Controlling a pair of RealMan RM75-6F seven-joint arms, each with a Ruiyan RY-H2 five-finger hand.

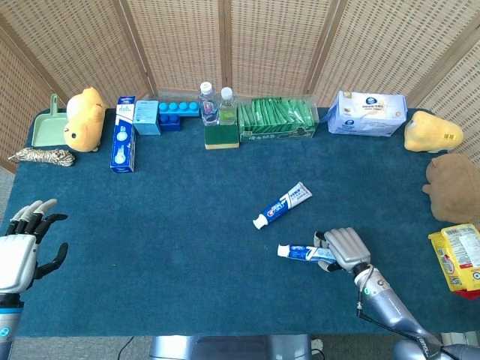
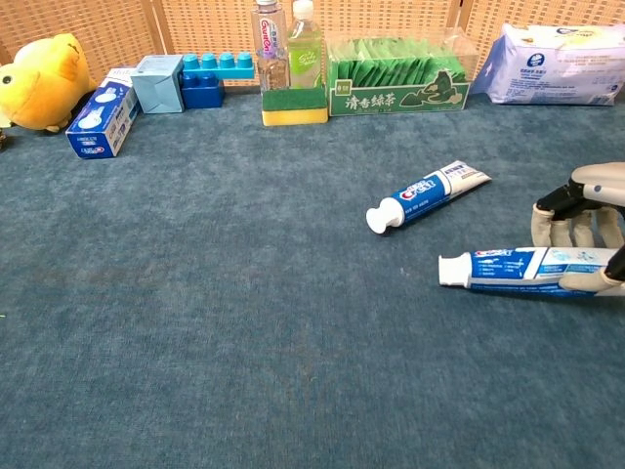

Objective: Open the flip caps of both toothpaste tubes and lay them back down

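Head view: the right hand (image 1: 343,249) is down on the blue table (image 1: 150,225) near its front edge, fingers wrapped over the tail end of the near tube (image 1: 304,253), grasping it. That tube lies flat, long axis running left-right, white cap to the left. The far tube (image 1: 282,204) lies free just behind it, apart from the hand, long axis on a diagonal, cap toward the front-left, crimped tail toward the back-right. The left hand (image 1: 21,244) hangs at the table's left edge, fingers spread, holding nothing, well apart from both tubes. Chest view: the right hand (image 2: 584,234) enters from the right edge, fingers curled over the near tube (image 2: 508,268), thumb under its tail; the cap (image 2: 451,270) points left and appears closed, as does the far tube's (image 2: 430,193). Neither cap appears opened yet. Risks, as judged: the grip sits at the tail, far from the cap, so the tube may swing or slip on lifting; squeezing the soft body once the cap is up could push paste out; with the left hand so distant, flipping the cap one-handed is likely to fail or drag the tube across the cloth toward the far tube.
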